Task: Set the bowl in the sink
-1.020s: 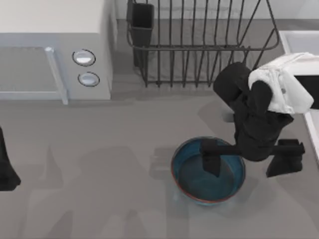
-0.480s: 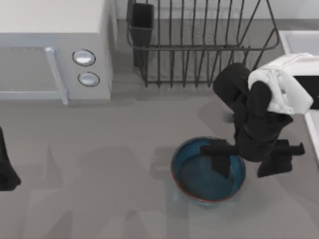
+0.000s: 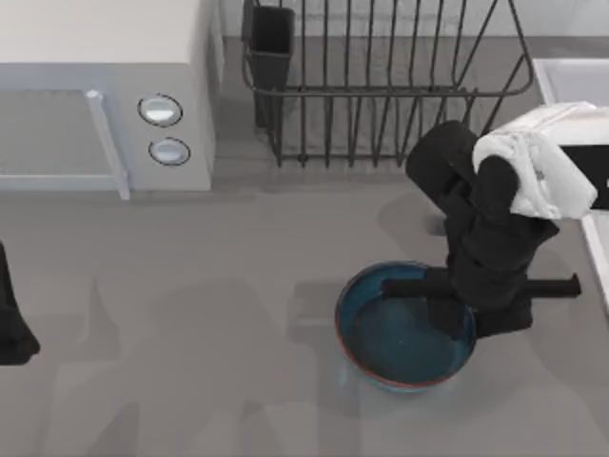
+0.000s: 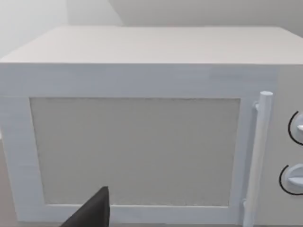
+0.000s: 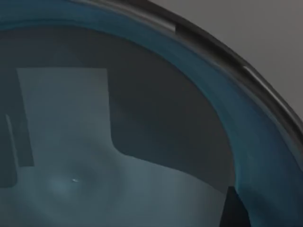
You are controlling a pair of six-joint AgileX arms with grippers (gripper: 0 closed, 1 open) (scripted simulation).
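The blue bowl (image 3: pixel 395 338) with its reddish rim sits on the grey table, right of centre near the front. My right gripper (image 3: pixel 473 316) reaches down over the bowl's right rim, one finger inside the wall and the other outside, shut on the rim. The right wrist view looks closely into the bowl (image 5: pixel 118 142), and a dark fingertip (image 5: pixel 233 210) shows by its wall. The sink (image 3: pixel 563 78) is the pale basin at the far right edge, partly hidden by the right arm. My left gripper (image 3: pixel 9 324) stays parked at the table's left edge.
A dark wire dish rack (image 3: pixel 381 86) stands at the back, just behind the right arm. A white microwave (image 3: pixel 105 95) fills the back left and faces the left wrist camera (image 4: pixel 142 142). Bare grey table stretches between the microwave and the bowl.
The right gripper's fingers have drawn together from a wide spread onto the bowl's right rim. The bowl has slid slightly to the right. The left arm has not moved.
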